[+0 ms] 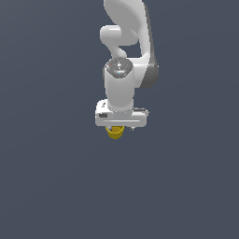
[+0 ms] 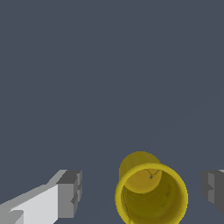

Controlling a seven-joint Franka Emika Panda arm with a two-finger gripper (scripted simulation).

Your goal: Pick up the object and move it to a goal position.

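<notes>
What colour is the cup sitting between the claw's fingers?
Mustard yellow, inside and out. The cup shows best in the wrist view, between the open claw.

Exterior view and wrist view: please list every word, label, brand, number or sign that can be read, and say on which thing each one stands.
None: no readable text shows in either view.
Small mustard-yellow round cup: plain, no marking.
White gripper with grey jaws: no label; a small dark patch on its white body in the exterior view is too small to read.
White robot arm: no brand or number visible.
Dark grey-blue floor: bare of signs.
</notes>
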